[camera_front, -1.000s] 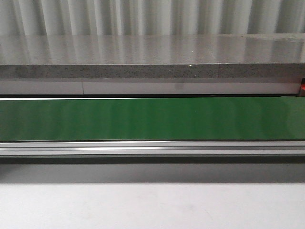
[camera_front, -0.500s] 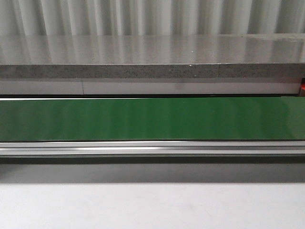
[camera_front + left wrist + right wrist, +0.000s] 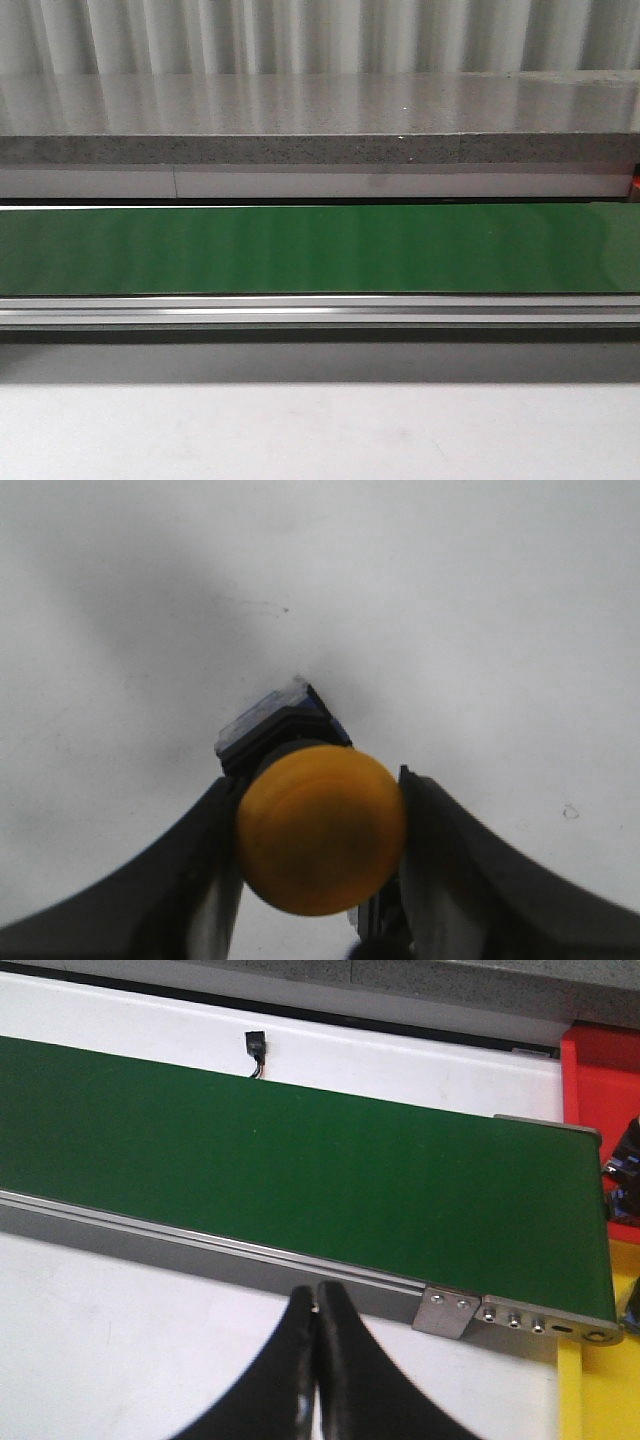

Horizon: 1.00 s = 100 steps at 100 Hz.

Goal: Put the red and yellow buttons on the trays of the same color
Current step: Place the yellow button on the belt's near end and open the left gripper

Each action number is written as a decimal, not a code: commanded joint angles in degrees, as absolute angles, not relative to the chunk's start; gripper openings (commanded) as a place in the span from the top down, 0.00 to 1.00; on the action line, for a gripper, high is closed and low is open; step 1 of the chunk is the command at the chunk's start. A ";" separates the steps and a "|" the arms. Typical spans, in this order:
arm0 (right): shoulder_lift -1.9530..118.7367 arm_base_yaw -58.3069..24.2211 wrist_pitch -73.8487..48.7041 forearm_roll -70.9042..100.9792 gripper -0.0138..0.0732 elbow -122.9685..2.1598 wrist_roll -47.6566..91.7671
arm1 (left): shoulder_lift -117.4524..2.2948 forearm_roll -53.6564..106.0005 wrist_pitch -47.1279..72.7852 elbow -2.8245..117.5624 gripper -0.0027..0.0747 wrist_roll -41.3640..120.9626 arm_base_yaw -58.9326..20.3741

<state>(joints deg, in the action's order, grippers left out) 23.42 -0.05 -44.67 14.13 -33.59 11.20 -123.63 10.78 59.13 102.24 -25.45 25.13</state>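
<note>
In the left wrist view my left gripper [image 3: 320, 825] is shut on a yellow button [image 3: 320, 828] with a round dome cap and a dark body behind it, held over a plain white surface. In the right wrist view my right gripper [image 3: 317, 1300] is shut and empty, over the white table just in front of the conveyor's metal rail. A red tray [image 3: 603, 1080] shows at the belt's end, and a yellow tray [image 3: 600, 1390] sits closer to the gripper. Dark button parts [image 3: 622, 1175] lie at the red tray's edge. No gripper or button shows in the front view.
A green conveyor belt [image 3: 320, 250] runs across the front view with an aluminium rail [image 3: 320, 310] before it and a grey stone shelf [image 3: 320, 150] behind. The belt [image 3: 280, 1160] also shows in the right wrist view, with a small black connector [image 3: 258, 1045] beyond it.
</note>
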 commanded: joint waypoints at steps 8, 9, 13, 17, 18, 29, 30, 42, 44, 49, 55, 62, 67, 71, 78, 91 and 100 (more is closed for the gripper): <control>23.80 -0.12 -41.11 14.37 0.92 -34.97 11.52 | -119.71 11.81 59.12 103.95 0.77 -24.08 25.21; 23.80 -0.12 -41.11 14.37 0.92 -34.97 11.52 | -119.71 11.81 59.27 103.95 0.77 -23.75 25.21; 23.80 -0.12 -41.11 14.37 0.92 -34.97 11.52 | -119.12 11.81 60.15 103.95 0.77 -22.02 25.21; 23.80 -0.12 -41.11 14.37 0.92 -34.97 11.52 | -118.48 11.81 60.88 103.95 0.77 -19.90 25.21; 23.80 -0.12 -41.11 14.37 0.92 -34.97 11.52 | -118.31 11.81 61.16 103.95 0.77 -19.63 25.21; 23.80 -0.12 -41.11 14.37 0.92 -34.97 11.52 | -115.31 11.45 62.84 103.95 0.77 -15.67 25.21; 23.80 -0.12 -41.11 14.37 0.92 -34.97 11.52 | -115.08 11.45 62.83 103.95 0.77 -15.38 25.21; 23.80 -0.12 -41.11 14.37 0.92 -34.97 11.52 | -111.03 11.30 63.48 103.95 0.77 -12.47 24.86; 23.80 -0.12 -41.11 14.37 0.92 -34.97 11.52 | -110.64 11.30 63.91 103.95 0.77 -11.59 24.88; 23.80 -0.12 -41.11 14.37 0.92 -34.97 11.52 | -109.06 11.30 65.49 103.95 0.77 -9.20 24.61; 23.80 -0.12 -41.11 14.37 0.92 -34.97 11.52 | -107.54 11.30 67.44 103.57 0.77 -7.27 24.23; 23.80 -0.12 -41.11 14.37 0.92 -34.97 11.52 | -105.29 11.30 67.68 102.08 0.77 -5.81 23.64; 23.80 -0.12 -41.11 14.37 0.92 -34.97 11.52 | -103.43 11.30 67.17 100.29 0.77 -5.13 23.08; 23.80 -0.12 -41.11 14.37 0.92 -34.97 11.52 | -101.77 11.30 66.93 98.43 0.77 -4.70 22.64; 23.80 -0.12 -41.11 14.37 0.92 -34.97 11.52 | -98.91 11.42 66.18 94.91 0.77 -3.02 21.70; 23.80 -0.12 -41.11 14.37 0.92 -34.97 11.52 | -93.56 11.88 63.64 88.55 0.77 -1.72 19.37; 23.80 -0.12 -41.11 14.37 0.92 -34.97 11.52 | -91.13 12.10 61.93 84.90 0.77 -0.67 16.57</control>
<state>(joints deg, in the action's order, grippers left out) 23.42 -0.05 -44.67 14.13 -33.59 11.20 -96.08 10.42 65.48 86.46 -1.71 19.06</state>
